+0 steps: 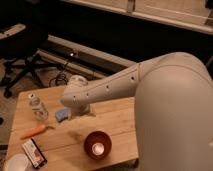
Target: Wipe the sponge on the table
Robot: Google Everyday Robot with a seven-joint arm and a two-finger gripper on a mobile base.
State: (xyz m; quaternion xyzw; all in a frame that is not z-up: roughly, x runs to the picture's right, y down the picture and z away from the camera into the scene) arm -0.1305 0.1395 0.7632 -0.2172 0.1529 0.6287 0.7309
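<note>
The sponge (62,114), a small light-blue pad, lies on the pale-wood table (117,120) left of centre. My gripper (79,109) hangs at the end of the white arm (115,84), which reaches in from the right. It points down at the tabletop just right of the sponge, open, close to the sponge's right end. I see nothing held in it. The wrist hides the gripper's far side.
A clear bottle (37,107) stands at the table's left. An orange carrot (34,131) lies in front of it. A red bowl (97,144) sits near the front edge. A black-and-white box (34,152) and a white object (17,163) occupy the front left corner. An office chair (20,47) stands beyond.
</note>
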